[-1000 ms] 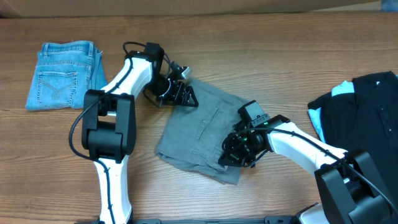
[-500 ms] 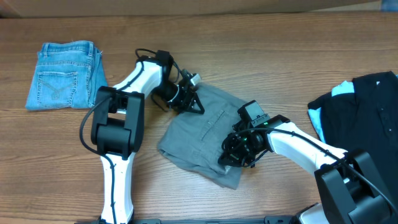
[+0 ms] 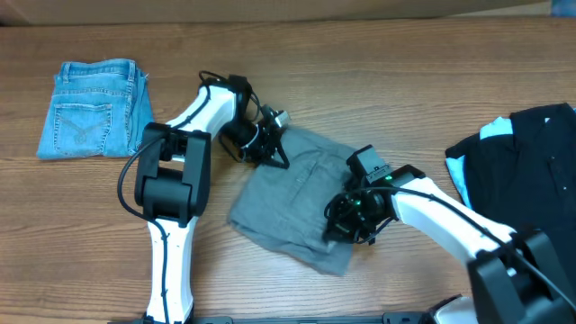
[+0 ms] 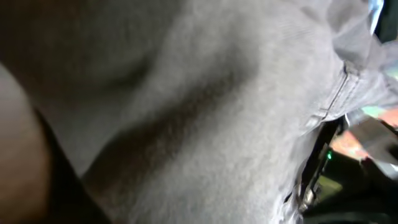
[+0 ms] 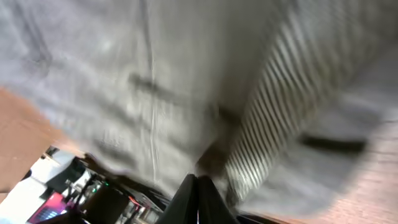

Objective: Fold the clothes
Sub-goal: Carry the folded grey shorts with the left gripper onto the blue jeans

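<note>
Wood-grain counter [image 3: 378,81] with a warm brown, streaked surface fills the overhead view, backed by a paler strip along the far edge. Across it reach two white-and-black arms: the left arm [image 3: 171,180] rises from the near edge, bends at a bulky black joint and angles right towards the middle, cables looping at its wrist; the right arm [image 3: 441,211] enters from the lower right corner and stretches left, low over the counter. At the right edge lies a rumpled black garment [image 3: 531,171] with a pale blue patch showing at its edge. In the middle of the counter, between the two arms, lie the grey-khaki shorts [image 3: 292,202], a soft matte cotton spread in a rough, skewed rectangle with a welt pocket line across the back. Well apart at the far left sit the blue denim shorts [image 3: 90,112], folded into a neat block with a stitched back pocket facing up. The left pincer [image 3: 274,153] is clenched on the far left corner of the grey-khaki shorts; its wrist camera shows only blurred grey cloth [image 4: 205,124] pressed close, with a stitched seam at the right. The right pincer [image 3: 346,229] is clenched on the near right edge, and its wrist view shows the dark fingertips meeting [image 5: 198,186] with cloth and a striped lining gathered above them.
</note>
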Controlling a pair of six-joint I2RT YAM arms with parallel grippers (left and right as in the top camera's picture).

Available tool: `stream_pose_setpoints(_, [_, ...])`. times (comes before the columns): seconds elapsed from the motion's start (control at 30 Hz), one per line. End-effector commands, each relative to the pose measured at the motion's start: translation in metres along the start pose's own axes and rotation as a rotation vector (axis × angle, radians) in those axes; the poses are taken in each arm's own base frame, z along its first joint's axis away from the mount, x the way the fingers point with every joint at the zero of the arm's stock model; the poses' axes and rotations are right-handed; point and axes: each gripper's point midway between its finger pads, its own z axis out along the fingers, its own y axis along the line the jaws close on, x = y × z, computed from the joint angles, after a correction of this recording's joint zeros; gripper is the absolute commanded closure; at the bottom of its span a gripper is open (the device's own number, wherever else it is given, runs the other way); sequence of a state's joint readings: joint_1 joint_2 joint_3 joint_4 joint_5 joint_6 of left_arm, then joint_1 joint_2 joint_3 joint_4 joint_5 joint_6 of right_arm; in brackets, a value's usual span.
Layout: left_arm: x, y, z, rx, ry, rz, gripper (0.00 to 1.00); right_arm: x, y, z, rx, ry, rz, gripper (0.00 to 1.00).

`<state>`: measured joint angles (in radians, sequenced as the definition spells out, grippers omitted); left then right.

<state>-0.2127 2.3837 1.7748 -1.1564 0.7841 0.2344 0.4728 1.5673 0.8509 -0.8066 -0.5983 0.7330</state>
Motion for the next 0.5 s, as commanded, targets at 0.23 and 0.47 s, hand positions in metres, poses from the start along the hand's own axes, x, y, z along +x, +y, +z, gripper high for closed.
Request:
stream_pose_setpoints(0.23, [-0.078,0.031,-0.144,-0.222,-0.368,-0.149,0.96,-0.006,0.024,-0.032,-0.032,-0.118,-0.076,0.95])
stream_pose_setpoints(0.47, [-0.093,0.071,-0.228,-0.24,-0.607,-0.255,0.96,-0.004,0.024,-0.032,-0.033,-0.112,-0.074,0.95])
